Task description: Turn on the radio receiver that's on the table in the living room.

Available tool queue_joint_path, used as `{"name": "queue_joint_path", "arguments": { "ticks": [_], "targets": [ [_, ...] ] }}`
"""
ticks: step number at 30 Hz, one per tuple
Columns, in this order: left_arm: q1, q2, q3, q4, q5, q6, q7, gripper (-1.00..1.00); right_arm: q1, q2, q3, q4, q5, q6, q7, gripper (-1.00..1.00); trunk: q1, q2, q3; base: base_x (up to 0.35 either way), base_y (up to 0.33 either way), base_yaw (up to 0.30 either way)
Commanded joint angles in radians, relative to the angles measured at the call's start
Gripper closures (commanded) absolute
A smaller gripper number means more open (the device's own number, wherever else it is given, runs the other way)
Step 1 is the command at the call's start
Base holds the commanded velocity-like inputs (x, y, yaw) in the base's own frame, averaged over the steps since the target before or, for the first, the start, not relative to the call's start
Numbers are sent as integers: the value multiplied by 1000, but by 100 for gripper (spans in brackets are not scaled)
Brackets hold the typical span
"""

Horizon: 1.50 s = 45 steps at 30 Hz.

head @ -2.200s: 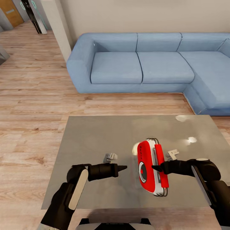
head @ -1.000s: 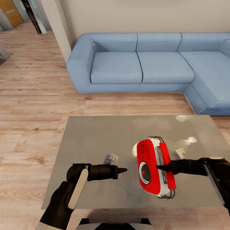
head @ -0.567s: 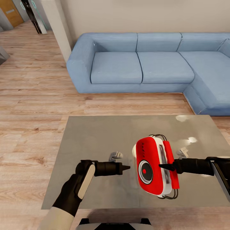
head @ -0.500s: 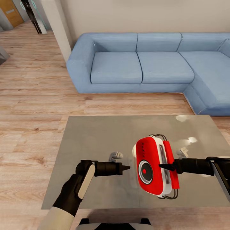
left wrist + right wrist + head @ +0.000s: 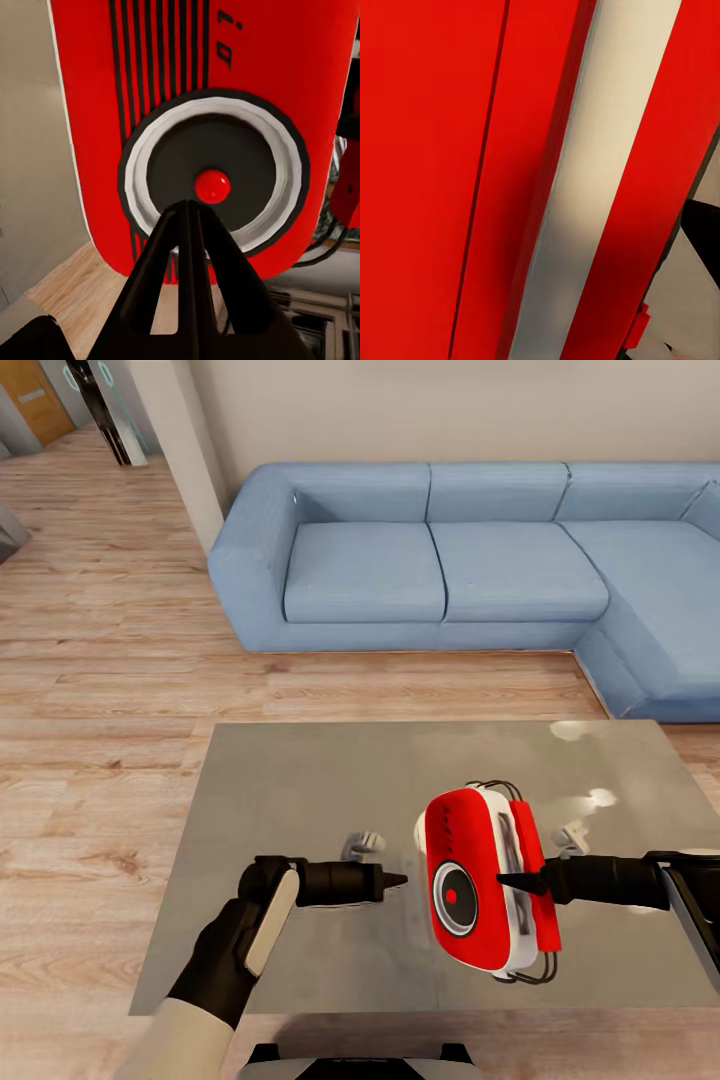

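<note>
**L gripper lined up on the radio's red button**

My left gripper (image 5: 400, 881), fingers pressed together into one point, sits just beside the radio receiver (image 5: 480, 895), aimed at its face. From the wrist cam the tip points at the red button (image 5: 212, 186) in the dial's centre. The radio's held up off the table (image 5: 300, 780) by my right gripper (image 5: 503, 880), its face turned toward my left one.

To do it well, I think: push straight in, slow, dead centre on the button, right arm bracing so the radio doesn't swing away. Both forearms reach inward, roughly level, tips facing each other.
</note>
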Motion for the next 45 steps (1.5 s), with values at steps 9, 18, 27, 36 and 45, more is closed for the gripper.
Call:
{"name": "queue_joint_path", "arguments": {
  "ticks": [9,18,27,36,45],
  "targets": [
    [-64,0,0,160,4,-108,-1,100,0,3,4,-1,-10,5,0,100,0,0,0,0,0,0],
    [-68,0,1,192,8,-137,-1,100,0,7,6,-1,-10,5,0,100,0,0,0,0,0,0],
    [-69,0,-13,242,33,-173,0,100,0,9,7,-1,-10,5,0,100,0,0,0,0,0,0],
    [-69,0,-95,277,115,-222,9,100,0,10,8,0,-10,5,0,100,0,0,0,0,0,0],
    [-69,0,-135,281,177,-232,26,100,0,10,9,0,-10,5,0,100,0,0,0,0,0,0]
  ]
}}
